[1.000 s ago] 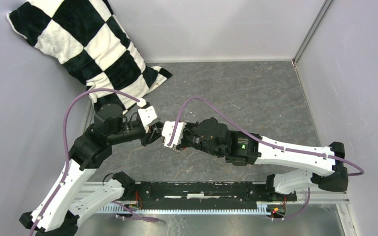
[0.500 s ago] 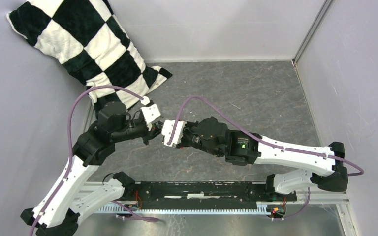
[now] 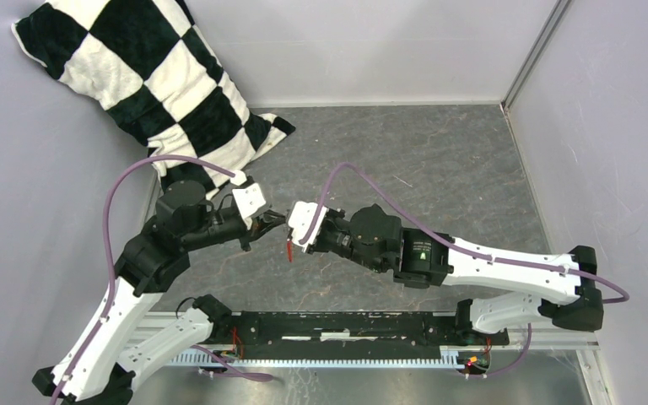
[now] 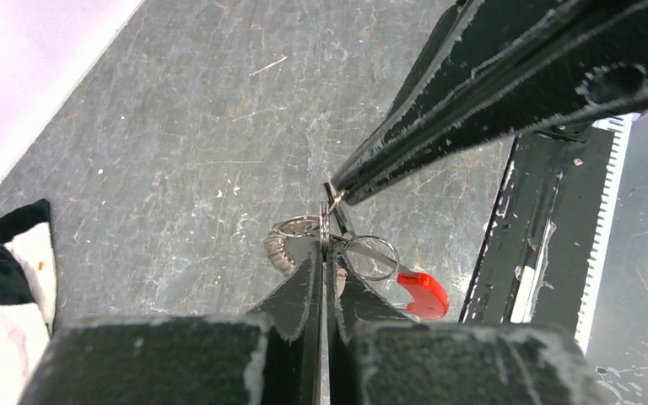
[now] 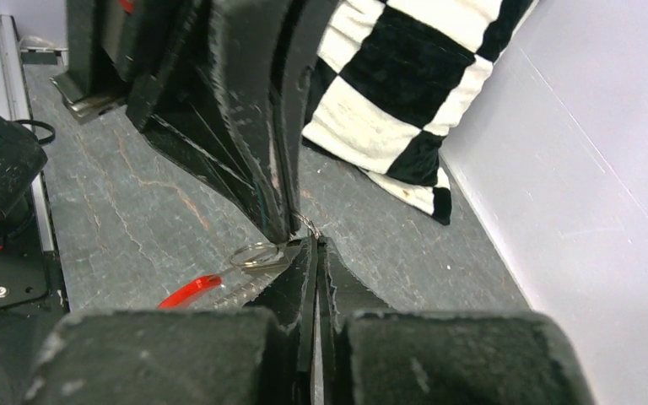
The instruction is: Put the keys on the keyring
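Our left gripper [image 4: 323, 245] had its jaws pressed together on the keyring [image 4: 363, 253]. Our right gripper [image 5: 314, 245], tip to tip with it, was closed on the same bunch. The red tag [image 4: 423, 294] dangled beneath, over the grey table [image 4: 177, 152]. Farther back lay the checkered pillow [image 3: 135, 76].

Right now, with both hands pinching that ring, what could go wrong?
The left hand and right hand both pinch the keyring with just their thin tips, so it could slip and drop to the table. Pulling apart might bend it. The dangling red tag could swing and snag.
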Robot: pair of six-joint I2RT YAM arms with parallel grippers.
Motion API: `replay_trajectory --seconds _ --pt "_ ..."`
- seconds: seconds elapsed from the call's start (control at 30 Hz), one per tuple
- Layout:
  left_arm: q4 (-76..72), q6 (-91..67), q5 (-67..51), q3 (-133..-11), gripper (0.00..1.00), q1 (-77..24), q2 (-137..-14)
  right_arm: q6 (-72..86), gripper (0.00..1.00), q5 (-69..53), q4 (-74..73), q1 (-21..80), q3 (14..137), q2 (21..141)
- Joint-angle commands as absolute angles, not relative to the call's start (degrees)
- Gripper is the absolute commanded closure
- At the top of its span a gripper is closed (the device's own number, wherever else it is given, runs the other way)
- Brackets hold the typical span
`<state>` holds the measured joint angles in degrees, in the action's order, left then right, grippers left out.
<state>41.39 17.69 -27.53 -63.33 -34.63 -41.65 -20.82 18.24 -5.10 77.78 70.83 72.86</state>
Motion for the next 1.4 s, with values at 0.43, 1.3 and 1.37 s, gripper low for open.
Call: replay_trajectory --seconds 0.43,1.3,1.37 --pt "30.2 19.4 -27.6 -59.6 0.98 -34.7 -35.9 -11.0 0.99 18.2 3.8 73.5 62.8 67.4" --pt "37.9 20.8 -27.8 -64.0 0.53 -34.7 -39.6 -14.5 0.99 9.8 -5.2 70.0 70.1 70.1" --pt "38.8 20.6 -27.0 -65.1 0.54 -34.8 -41.1 -15.3 0.99 9.4 -6.0 70.0 71.0 70.5"
